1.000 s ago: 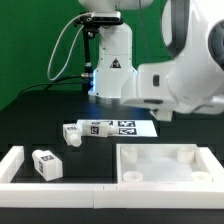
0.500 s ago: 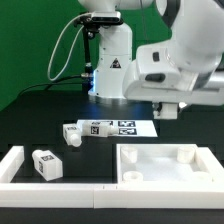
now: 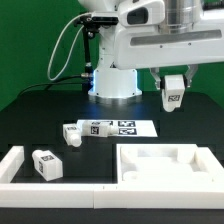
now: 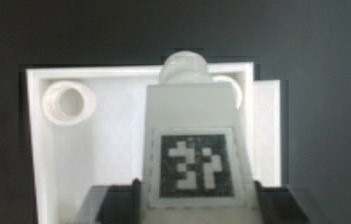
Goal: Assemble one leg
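At the exterior view's left, near edge, a second leg [image 3: 46, 164] lies on its side on the tabletop [image 3: 45, 118], inside the white border bars [image 3: 12, 165]. Further back, a small tagged white piece [image 3: 72, 132] lies just beside the left end of the marker board [image 3: 112, 127]. Right and near is the white panel [image 3: 165, 165], lying flat with round recesses at its corners. Above it, well clear of the tabletop, the gripper [image 3: 173, 86] carries the leg [image 3: 173, 98], jaws narrow and clamped on its sides, tag facing out. In the wrist view the leg [image 4: 193, 130] hangs over the white panel [image 4: 83, 150], with a corner recess [image 4: 69, 99] off to one side. The leg looks light, stiff and smooth, so it could twist in the grip. Best hold is probably on opposite flat faces near the upper end, leaving the lower end free to seat.
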